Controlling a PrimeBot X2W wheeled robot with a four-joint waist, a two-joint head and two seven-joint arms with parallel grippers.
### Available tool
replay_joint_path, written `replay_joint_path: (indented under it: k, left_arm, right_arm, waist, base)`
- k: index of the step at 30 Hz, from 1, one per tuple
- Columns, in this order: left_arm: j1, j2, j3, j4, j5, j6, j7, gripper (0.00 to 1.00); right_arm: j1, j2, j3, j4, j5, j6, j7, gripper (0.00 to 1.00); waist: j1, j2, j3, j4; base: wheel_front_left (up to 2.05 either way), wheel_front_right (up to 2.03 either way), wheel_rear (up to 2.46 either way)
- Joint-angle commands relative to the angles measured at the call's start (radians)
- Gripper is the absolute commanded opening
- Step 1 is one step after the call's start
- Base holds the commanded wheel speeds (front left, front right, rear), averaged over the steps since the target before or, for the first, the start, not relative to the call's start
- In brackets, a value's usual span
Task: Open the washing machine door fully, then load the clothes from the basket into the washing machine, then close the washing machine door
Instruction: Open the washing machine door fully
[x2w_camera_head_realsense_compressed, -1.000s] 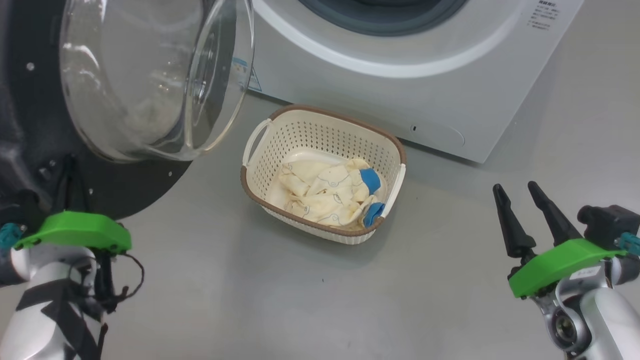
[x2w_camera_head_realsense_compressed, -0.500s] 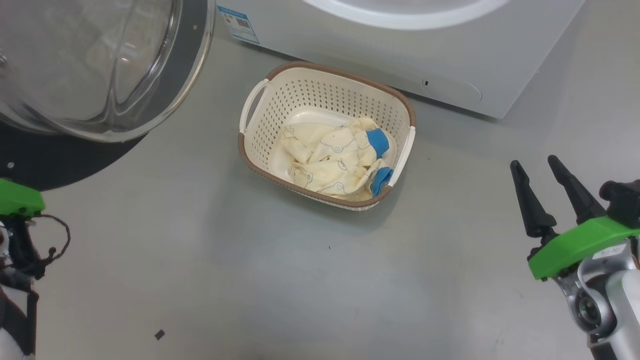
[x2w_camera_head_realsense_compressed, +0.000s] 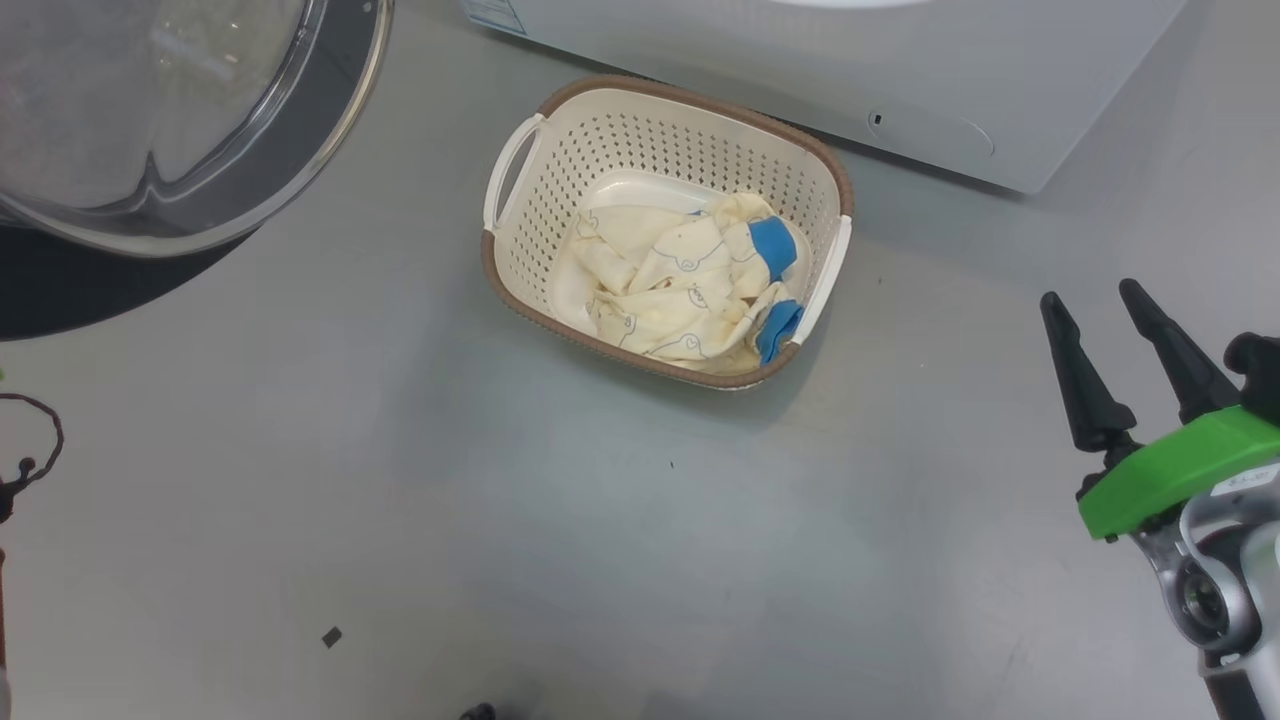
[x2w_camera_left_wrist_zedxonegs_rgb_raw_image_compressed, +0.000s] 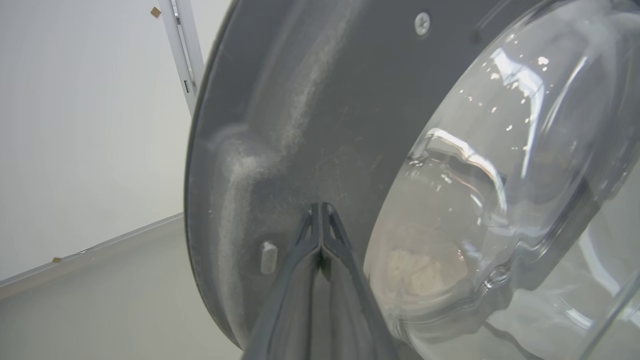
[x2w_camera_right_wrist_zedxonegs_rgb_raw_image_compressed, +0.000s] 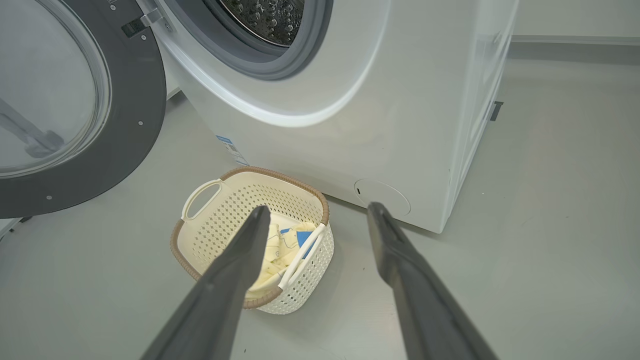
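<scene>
The clothes (x2w_camera_head_realsense_compressed: 685, 290): soft bundle, cream w/ blue cuffs, loose in the basket (x2w_camera_head_realsense_compressed: 700, 100) on the floor (x2w_camera_head_realsense_compressed: 400, 450) in front of the washing machine (x2w_camera_right_wrist_zedxonegs_rgb_raw_image_compressed: 390, 115). Prob. light & floppy, best pinched at a raised mid fold. The right pincer (x2w_camera_head_realsense_compressed: 1090, 295) hangs spread, empty, well apart from it. The left pincer (x2w_camera_left_wrist_zedxonegs_rgb_raw_image_compressed: 320, 206) is pressed together on nothing, tips by the grey inner face of the washing machine door (x2w_camera_left_wrist_zedxonegs_rgb_raw_image_compressed: 325, 100). Smooth grey floor, pale wall (x2w_camera_left_wrist_zedxonegs_rgb_raw_image_compressed: 75, 125) beyond.

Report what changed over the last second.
The head camera shifted. The washing machine door looks swung further left, away from the basket, with the shut left gripper at its grey inner face. Unchanged: clothes in the basket, right gripper open and empty.
</scene>
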Motion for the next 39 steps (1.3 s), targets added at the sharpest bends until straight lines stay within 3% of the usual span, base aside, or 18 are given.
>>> replay_joint_path:
  k: [1, 10, 20, 28, 39]
  left_arm:
    - [-0.027, 0.081, 0.044, -0.013, 0.000, -0.001, -0.008, 0.00]
    - [-0.001, 0.072, 0.028, 0.019, 0.029, -0.029, -0.014, 0.00]
    - [0.064, 0.043, -0.040, -0.027, 0.096, -0.062, -0.015, 0.00]
    - [0.165, -0.002, -0.118, -0.133, 0.137, -0.051, 0.021, 0.00]
    - [0.410, -0.058, -0.224, -0.406, 0.160, -0.037, 0.113, 0.00]
  right_arm:
    - [-0.002, -0.014, 0.013, -0.035, -0.009, 0.010, 0.003, 1.00]
    - [-0.003, 0.013, 0.031, -0.002, 0.001, 0.010, -0.026, 1.00]
    - [0.018, 0.062, 0.045, 0.071, 0.023, 0.010, -0.093, 1.00]
    - [0.039, 0.102, 0.067, 0.122, 0.039, 0.010, -0.140, 1.00]
    - [0.093, 0.148, 0.068, 0.142, 0.052, 0.010, -0.189, 1.00]
  waist:
    - [-0.0001, 0.0000, -0.003, 0.000]
    - [-0.0001, 0.0000, -0.067, -0.024]
    - [-0.0001, 0.0000, -0.214, -0.079]
    - [-0.0001, 0.0000, -0.337, -0.137]
    - [-0.0001, 0.0000, -0.477, -0.245]
  base:
    - [0.00, 0.00, 0.00]
    - [0.00, 0.00, 0.00]
    - [0.00, 0.00, 0.00]
    - [0.00, 0.00, 0.00]
    - [0.00, 0.00, 0.00]
